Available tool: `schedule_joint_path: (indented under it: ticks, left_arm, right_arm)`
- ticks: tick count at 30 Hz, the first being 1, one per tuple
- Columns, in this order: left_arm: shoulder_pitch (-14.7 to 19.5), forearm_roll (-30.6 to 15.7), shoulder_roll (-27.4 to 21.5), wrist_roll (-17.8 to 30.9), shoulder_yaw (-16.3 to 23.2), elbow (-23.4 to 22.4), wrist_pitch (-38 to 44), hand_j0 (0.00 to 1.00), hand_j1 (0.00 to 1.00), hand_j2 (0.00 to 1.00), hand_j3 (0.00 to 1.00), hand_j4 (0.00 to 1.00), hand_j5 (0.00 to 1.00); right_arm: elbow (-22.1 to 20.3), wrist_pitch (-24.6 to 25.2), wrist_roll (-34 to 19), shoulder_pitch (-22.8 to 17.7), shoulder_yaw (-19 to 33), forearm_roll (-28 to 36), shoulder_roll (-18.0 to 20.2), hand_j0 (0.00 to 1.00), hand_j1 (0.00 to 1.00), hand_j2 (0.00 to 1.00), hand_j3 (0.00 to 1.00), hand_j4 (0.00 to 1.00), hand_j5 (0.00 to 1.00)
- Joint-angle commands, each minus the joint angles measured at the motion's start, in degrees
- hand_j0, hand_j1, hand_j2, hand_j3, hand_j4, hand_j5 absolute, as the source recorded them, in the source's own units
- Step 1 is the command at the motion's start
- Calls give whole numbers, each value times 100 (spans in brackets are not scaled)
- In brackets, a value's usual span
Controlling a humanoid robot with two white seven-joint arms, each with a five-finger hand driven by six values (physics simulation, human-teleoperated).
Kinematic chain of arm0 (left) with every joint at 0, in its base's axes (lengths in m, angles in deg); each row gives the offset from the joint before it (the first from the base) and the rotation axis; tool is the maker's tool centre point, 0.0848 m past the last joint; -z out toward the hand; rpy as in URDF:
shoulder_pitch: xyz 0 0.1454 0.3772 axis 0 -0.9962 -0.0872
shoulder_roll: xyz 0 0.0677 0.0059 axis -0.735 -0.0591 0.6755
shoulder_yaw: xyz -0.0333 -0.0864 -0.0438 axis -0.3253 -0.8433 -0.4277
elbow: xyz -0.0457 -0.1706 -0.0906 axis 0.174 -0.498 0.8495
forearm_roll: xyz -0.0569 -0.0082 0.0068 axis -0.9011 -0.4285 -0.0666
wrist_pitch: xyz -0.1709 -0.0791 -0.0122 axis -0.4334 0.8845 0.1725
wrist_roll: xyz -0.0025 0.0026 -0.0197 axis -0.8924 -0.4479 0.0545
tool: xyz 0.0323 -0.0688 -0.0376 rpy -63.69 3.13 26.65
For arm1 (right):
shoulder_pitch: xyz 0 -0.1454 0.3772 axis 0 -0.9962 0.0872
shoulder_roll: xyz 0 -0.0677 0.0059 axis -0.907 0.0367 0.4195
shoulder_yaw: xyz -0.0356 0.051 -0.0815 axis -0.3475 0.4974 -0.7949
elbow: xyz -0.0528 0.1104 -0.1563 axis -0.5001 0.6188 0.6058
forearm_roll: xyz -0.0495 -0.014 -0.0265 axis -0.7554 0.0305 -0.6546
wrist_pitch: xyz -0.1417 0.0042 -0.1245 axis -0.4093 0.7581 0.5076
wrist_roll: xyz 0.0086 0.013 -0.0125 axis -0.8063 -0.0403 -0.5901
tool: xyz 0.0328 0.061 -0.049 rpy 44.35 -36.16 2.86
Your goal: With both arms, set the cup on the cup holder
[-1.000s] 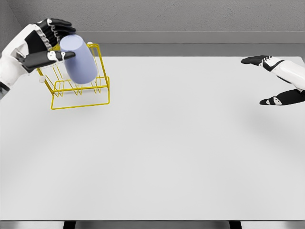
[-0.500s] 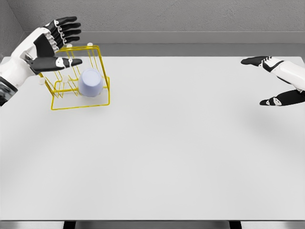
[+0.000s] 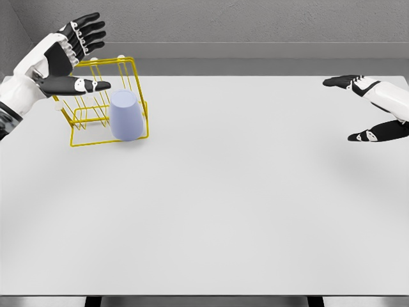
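A pale lavender cup (image 3: 125, 116) stands upside down at the front right of the yellow wire cup holder (image 3: 89, 135), at the table's far left. My left hand (image 3: 80, 54) hovers above the holder's back left with its fingers spread, holding nothing and apart from the cup. My right hand (image 3: 364, 109) is far off at the table's right edge, fingers spread and holding nothing.
The white table (image 3: 217, 204) stretches wide in front of the holder. A grey wall (image 3: 243, 29) runs behind the table's far edge.
My left hand let go of the cup and opened, lifting slightly up and back. The cup dropped into the holder and settled at its front right. The right hand has not moved.
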Motion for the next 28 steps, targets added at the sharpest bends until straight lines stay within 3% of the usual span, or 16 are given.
schedule_joint_path:
  ticks: [1, 10, 14, 23, 28]
  left_arm:
    - [0, -19, -16, 0, -8, 55, -15, 95, 95, 95, 95, 95, 95]
    - [-79, -27, -60, -9, -8, 345, -33, 92, 92, 92, 92, 92, 92]
    - [-193, -80, -235, -27, -8, 451, -533, 93, 93, 93, 93, 93, 93]
    - [-967, -159, -833, -27, -60, 460, -2195, 94, 94, 94, 94, 94, 94]
    - [-1345, -265, -991, -35, -122, 407, -2636, 97, 97, 97, 97, 97, 97]
  right_arm:
    - [-3, 16, 7, 0, 1, 44, 6, 100, 100, 100, 100, 100, 100]
    - [-3, 16, 7, 0, 1, 44, 7, 100, 100, 100, 100, 100, 100]
    - [-3, 16, 7, -9, 1, 44, 15, 100, 100, 100, 100, 100, 100]
    - [6, 16, 7, -9, 1, 44, 15, 100, 100, 100, 100, 100, 100]
    - [23, 16, 7, -9, 1, 44, 7, 100, 100, 100, 100, 100, 100]
